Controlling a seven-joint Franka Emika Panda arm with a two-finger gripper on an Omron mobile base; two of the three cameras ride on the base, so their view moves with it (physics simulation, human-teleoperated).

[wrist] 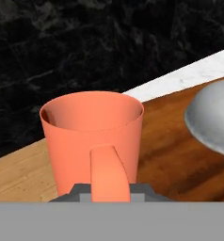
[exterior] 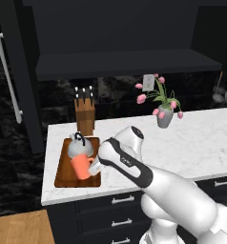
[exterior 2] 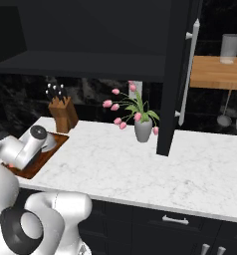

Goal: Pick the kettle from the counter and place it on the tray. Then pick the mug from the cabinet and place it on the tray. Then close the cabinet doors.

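Observation:
The orange mug leans over the front part of the reddish-brown tray, close in front of the silver-grey kettle, which stands on the tray. My gripper is shut on the mug from the right. In the hand view the mug has its loop handle between the fingertips of the gripper, with the kettle's dome to the right. I cannot tell whether the mug rests on the tray. The black cabinet is open, with its left door and right door swung outward.
A wooden knife block stands just behind the tray on the white counter. A grey vase of pink tulips sits mid-counter. Utensils hang on the back wall at the right. Dark drawers run below the counter.

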